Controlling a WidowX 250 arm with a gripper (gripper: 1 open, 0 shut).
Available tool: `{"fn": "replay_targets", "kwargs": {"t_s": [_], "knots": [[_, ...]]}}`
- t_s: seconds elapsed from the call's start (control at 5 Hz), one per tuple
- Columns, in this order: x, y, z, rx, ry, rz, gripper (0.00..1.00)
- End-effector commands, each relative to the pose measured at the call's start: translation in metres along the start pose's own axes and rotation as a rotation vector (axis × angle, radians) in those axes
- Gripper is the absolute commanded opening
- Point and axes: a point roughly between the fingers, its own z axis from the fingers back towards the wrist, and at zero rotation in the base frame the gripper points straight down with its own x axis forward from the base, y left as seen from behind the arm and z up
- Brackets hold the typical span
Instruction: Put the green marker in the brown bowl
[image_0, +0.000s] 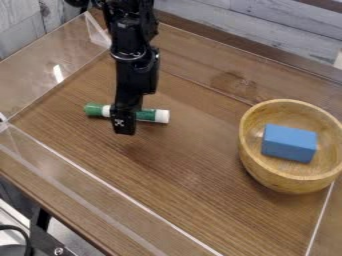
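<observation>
The green marker (158, 116) lies flat on the wooden table, left of centre, with its dark green cap to the left. My gripper (123, 122) points straight down right over the marker's middle and hides that part. Its jaws stand open around the barrel, low at the table, and the marker still rests on the surface. The brown bowl (257, 160) sits at the right, well apart from the gripper.
A blue rectangular block (289, 142) lies inside the bowl. Clear plastic walls (54, 70) enclose the table on the left, front and back. Bare wood lies between the marker and the bowl.
</observation>
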Motion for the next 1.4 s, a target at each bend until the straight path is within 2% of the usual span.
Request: {"fn": "replay_targets", "kwargs": {"t_s": [0.0, 0.2, 0.4, 1.2], "knots": [[-0.0028, 0.0086, 0.0042, 0.04, -0.015, 0.017, 1.0], [-0.0033, 0.0102, -0.0016, 0.039, -0.02, 0.022, 1.0], [-0.0045, 0.0106, -0.0044, 0.038, -0.025, 0.026, 0.0], [-0.0128, 0.0019, 0.0009, 0.025, -0.042, 0.066, 0.0]]}}
